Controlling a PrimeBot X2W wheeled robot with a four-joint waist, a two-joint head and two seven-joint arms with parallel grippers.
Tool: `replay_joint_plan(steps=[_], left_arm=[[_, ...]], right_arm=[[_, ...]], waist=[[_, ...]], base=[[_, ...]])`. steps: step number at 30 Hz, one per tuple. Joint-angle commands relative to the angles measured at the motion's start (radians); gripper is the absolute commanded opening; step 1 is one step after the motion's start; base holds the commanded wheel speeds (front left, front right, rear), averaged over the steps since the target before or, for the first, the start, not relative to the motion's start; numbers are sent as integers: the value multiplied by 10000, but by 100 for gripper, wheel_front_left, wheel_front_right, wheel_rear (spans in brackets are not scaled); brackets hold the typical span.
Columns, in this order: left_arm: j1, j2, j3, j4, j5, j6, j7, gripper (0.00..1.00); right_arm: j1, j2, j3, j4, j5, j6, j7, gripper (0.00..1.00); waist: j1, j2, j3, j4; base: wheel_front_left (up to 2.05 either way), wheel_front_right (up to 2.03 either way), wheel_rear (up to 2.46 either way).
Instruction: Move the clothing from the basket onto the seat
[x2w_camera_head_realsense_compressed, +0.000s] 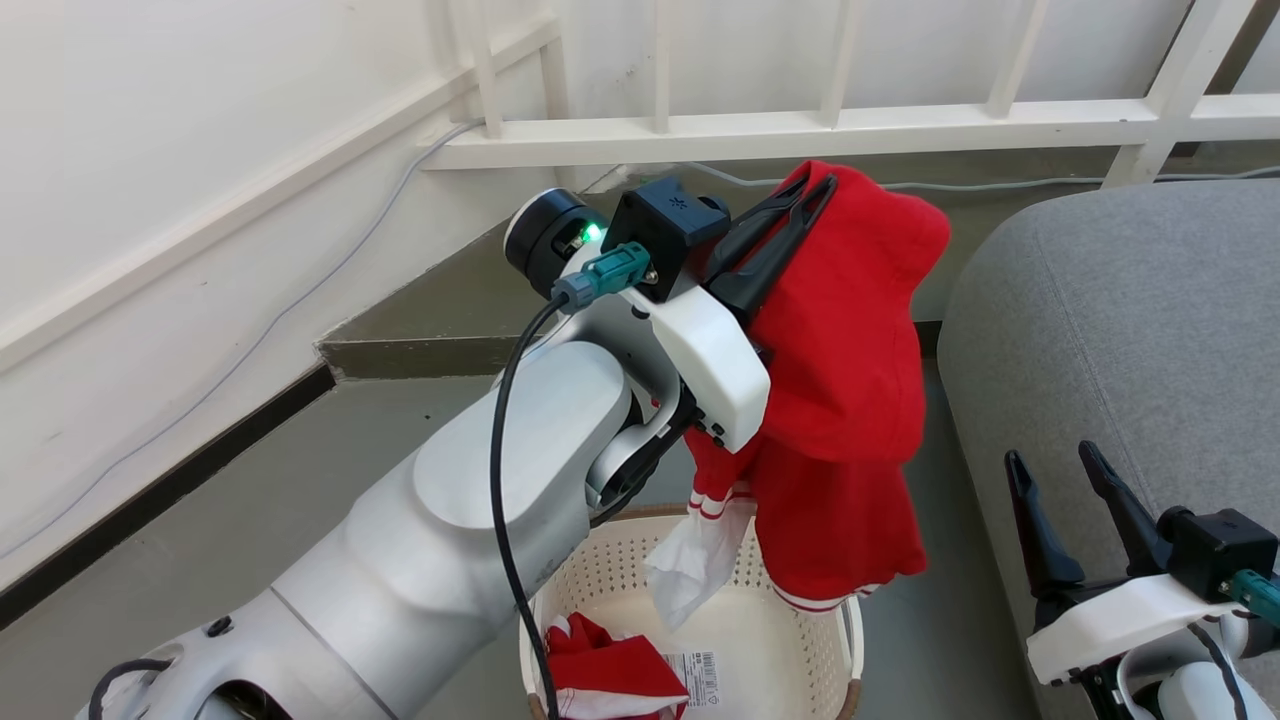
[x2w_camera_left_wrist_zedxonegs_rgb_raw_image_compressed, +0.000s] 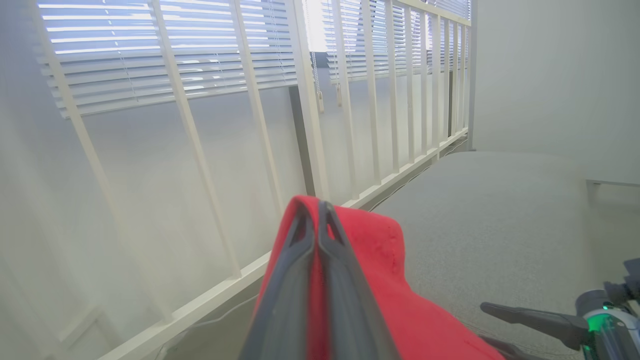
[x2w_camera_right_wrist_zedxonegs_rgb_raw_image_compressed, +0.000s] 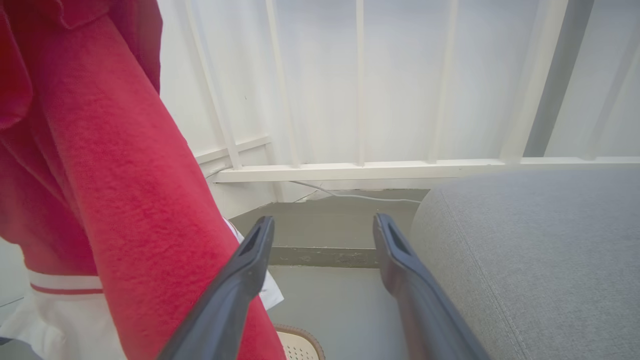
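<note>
In the head view, the left end effector (x2w_camera_head_realsense_compressed: 815, 190) was clamped shut on a red garment (x2w_camera_head_realsense_compressed: 850, 340), which hung from it above the basket (x2w_camera_head_realsense_compressed: 800, 600). A second red garment (x2w_camera_head_realsense_compressed: 610, 660) lay inside the basket. The right end effector (x2w_camera_head_realsense_compressed: 1052, 457) stood open and empty beside the grey sofa (x2w_camera_head_realsense_compressed: 1120, 300).

In the left wrist view, the closed fingers (x2w_camera_left_wrist_zedxonegs_rgb_raw_image_compressed: 300, 280) pinched the red garment (x2w_camera_left_wrist_zedxonegs_rgb_raw_image_compressed: 380, 260), with the sofa (x2w_camera_left_wrist_zedxonegs_rgb_raw_image_compressed: 500, 215) beyond.

In the right wrist view, the right end effector (x2w_camera_right_wrist_zedxonegs_rgb_raw_image_compressed: 322, 225) gaped wide and held nothing. The red garment (x2w_camera_right_wrist_zedxonegs_rgb_raw_image_compressed: 115, 165) hung at its left, the sofa (x2w_camera_right_wrist_zedxonegs_rgb_raw_image_compressed: 540, 240) was at its right, and the basket (x2w_camera_right_wrist_zedxonegs_rgb_raw_image_compressed: 300, 340) rim was below.
</note>
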Motion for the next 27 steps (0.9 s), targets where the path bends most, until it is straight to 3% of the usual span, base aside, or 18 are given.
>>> replay_joint_plan(steps=[1, 6, 27], left_arm=[[-641, 141, 246, -228, -110, 26, 45, 0], [-819, 141, 157, -135, -232, 52, -4, 0], [-1202, 141, -601, 16, -831, 310, -418, 0]], right_arm=[[-164, -124, 223, -198, -21, 69, -59, 100], [-249, -137, 427, -253, 2, 69, -59, 100], [-1467, -186, 2998, -811, -6, 69, -59, 100]], waist=[[0, -1, 0, -19], [0, -1, 21, -43], [0, -1, 86, -37]], base=[[0, 0, 0], [0, 0, 0], [0, 0, 0]])
